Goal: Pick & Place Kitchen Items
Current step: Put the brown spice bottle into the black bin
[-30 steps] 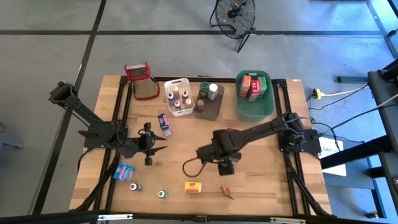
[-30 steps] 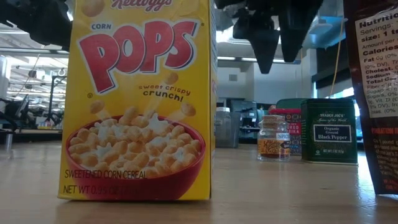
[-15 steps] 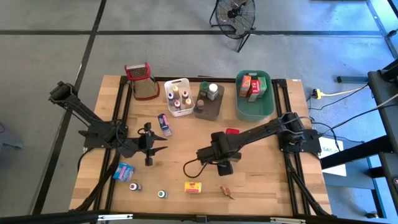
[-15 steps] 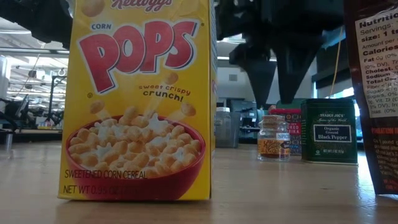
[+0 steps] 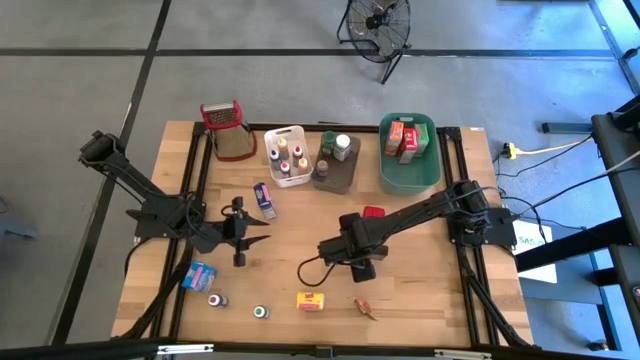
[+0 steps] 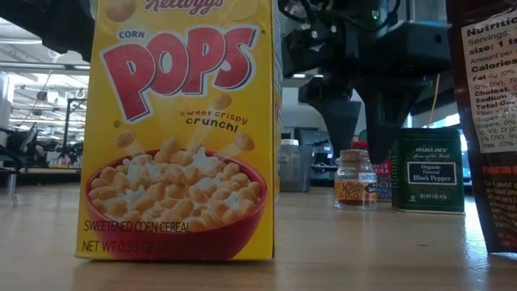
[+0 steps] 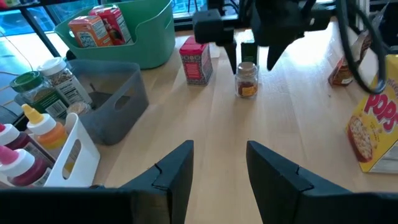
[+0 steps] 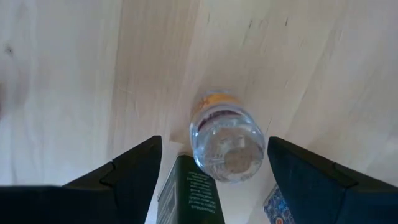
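A small clear spice jar [image 8: 227, 146] with an orange label stands upright on the wooden table, next to a dark green pepper tin [image 6: 428, 170] and in front of a red box [image 7: 196, 59]. My right gripper [image 6: 365, 152] points straight down over the jar. It is open, with one fingertip on either side of the jar's lid and not touching it. In the high view the right arm hides the jar. My left gripper [image 7: 217, 171] waits open and holding nothing at the table's left middle [image 5: 240, 232].
A yellow cereal box [image 5: 312, 300], two small bottles [image 5: 216, 299], a blue packet [image 5: 200, 273] and an orange sachet [image 5: 365, 308] lie near the front edge. At the back stand a grater [image 5: 228, 130] and white [image 5: 272, 150], grey [image 5: 335, 180] and green [image 5: 410, 175] tubs. A blue box [image 5: 263, 198] stands mid-left.
My right gripper has come straight down toward the spice jar, staying open, until its fingertips stand level with the jar's lid. The jar has kept its place.
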Robot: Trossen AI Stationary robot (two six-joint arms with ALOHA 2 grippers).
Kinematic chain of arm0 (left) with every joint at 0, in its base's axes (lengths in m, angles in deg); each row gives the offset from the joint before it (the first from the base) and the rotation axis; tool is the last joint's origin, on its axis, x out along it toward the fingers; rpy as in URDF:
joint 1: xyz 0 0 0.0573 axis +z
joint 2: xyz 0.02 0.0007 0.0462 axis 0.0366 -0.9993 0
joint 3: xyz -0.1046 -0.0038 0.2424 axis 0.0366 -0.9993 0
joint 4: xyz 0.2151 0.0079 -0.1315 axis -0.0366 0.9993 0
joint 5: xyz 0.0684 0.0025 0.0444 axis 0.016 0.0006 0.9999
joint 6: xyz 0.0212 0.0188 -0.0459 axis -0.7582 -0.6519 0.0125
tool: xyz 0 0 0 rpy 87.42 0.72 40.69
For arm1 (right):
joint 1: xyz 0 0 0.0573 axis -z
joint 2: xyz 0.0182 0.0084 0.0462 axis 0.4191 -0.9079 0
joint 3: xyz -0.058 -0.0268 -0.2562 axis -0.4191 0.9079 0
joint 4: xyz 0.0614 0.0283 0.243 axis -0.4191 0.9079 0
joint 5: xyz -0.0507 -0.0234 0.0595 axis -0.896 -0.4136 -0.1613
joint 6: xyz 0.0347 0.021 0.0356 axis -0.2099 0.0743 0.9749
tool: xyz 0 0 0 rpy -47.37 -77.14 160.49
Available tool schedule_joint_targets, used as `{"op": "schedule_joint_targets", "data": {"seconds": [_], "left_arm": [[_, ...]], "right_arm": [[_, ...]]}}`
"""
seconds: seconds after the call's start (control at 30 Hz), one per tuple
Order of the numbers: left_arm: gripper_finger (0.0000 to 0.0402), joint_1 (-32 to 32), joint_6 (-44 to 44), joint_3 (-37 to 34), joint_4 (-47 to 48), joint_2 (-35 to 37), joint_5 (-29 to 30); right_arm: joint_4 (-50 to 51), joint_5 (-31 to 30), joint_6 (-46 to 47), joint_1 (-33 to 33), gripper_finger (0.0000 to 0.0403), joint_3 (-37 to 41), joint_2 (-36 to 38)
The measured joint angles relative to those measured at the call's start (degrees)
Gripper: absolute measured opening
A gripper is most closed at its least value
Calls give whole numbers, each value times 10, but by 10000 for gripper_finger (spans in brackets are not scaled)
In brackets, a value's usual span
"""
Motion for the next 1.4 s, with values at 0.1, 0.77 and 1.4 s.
{"op": "schedule_joint_targets", "data": {"seconds": [0.1, 0.77, 1.4], "left_arm": [[143, 0, 0, 0, -8, 0, 0], [143, 0, 9, 0, -8, 0, 14], [143, 0, 9, 0, -8, 0, 14]], "right_arm": [[-4, 1, -3, 0, 296, 7, 0], [-54, 37, -23, 8, 295, 41, 0], [-54, 65, -45, 17, 285, 41, 0]]}}
